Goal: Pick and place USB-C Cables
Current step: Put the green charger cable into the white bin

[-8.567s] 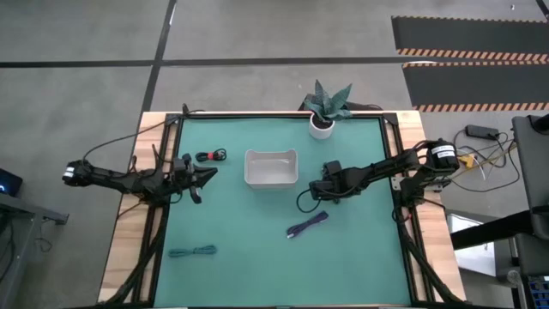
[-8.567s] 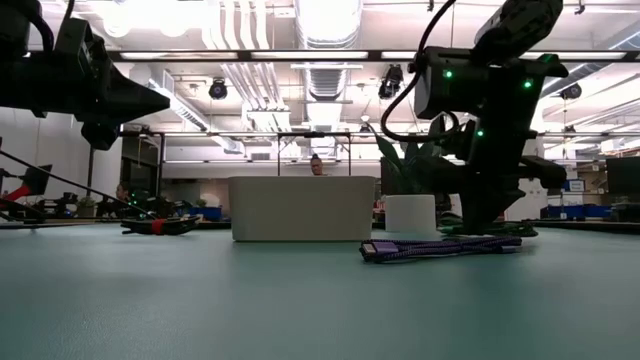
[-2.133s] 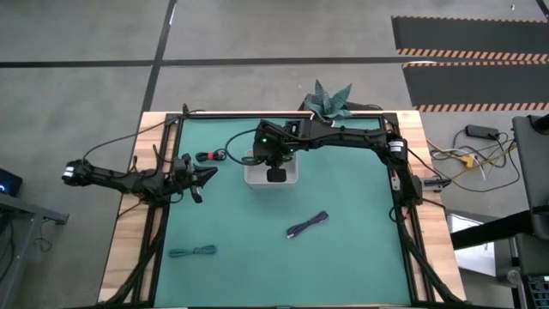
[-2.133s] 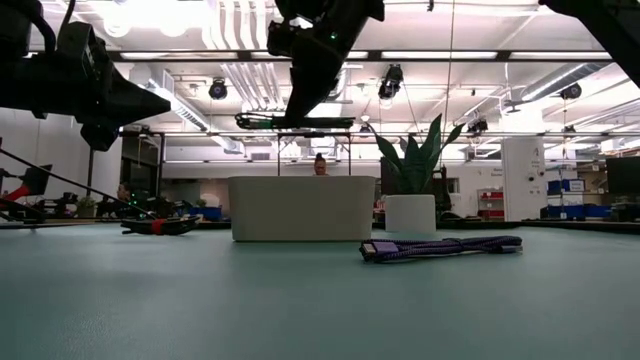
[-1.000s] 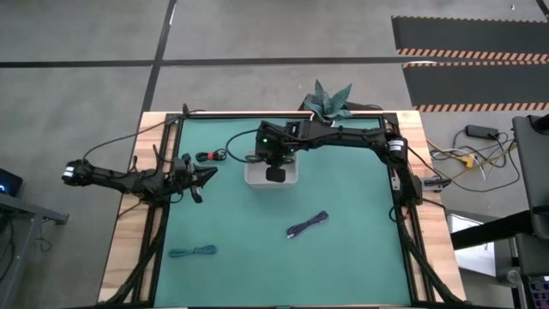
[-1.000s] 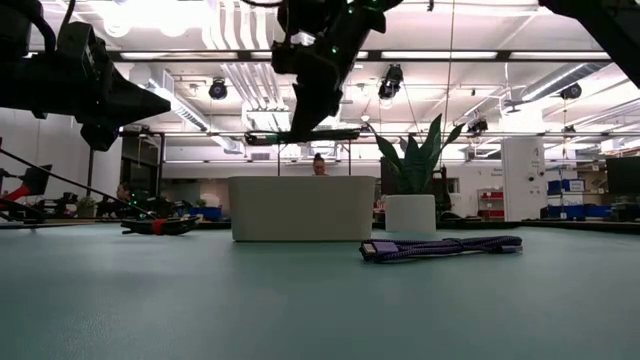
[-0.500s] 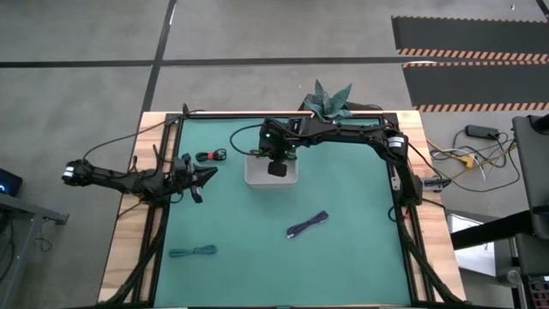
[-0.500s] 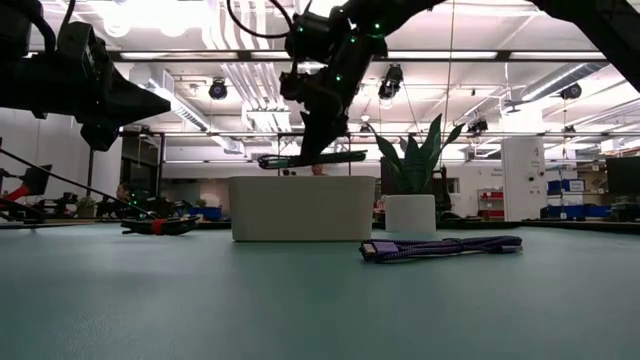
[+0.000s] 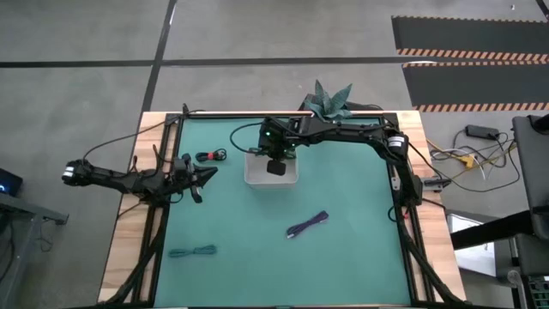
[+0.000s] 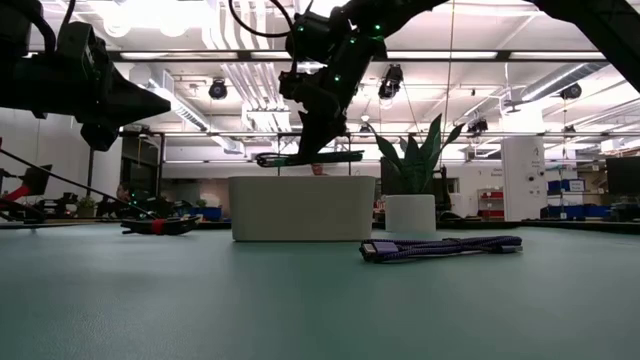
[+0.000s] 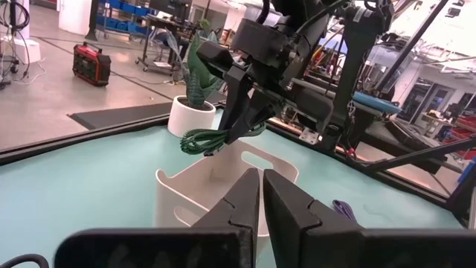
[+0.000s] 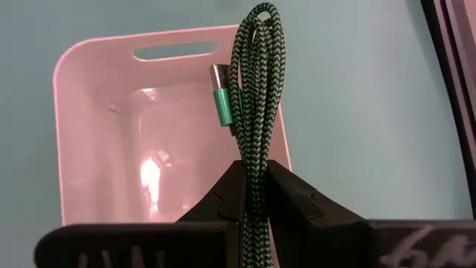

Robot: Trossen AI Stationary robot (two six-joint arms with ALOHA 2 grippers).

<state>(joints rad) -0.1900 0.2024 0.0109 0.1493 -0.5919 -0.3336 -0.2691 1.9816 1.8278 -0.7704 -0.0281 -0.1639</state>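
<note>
— Where's the dark green cable [image 12: 256, 97]?
— Pinched in the right gripper [image 12: 253, 195] fingers, hanging above the white tray [image 9: 257, 176] near the table's far edge.
— Left gripper [image 11: 261, 195]?
— Fingers closed, empty, left edge.

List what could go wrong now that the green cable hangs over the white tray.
1. The right pincer grips the dark green cable near its middle, above the white tray; a free end could catch the rim and hang outside.
2. The bundle sits near one tray wall, so an early release might drop it onto the mat.
3. The left pincer waits shut nearby.
</note>
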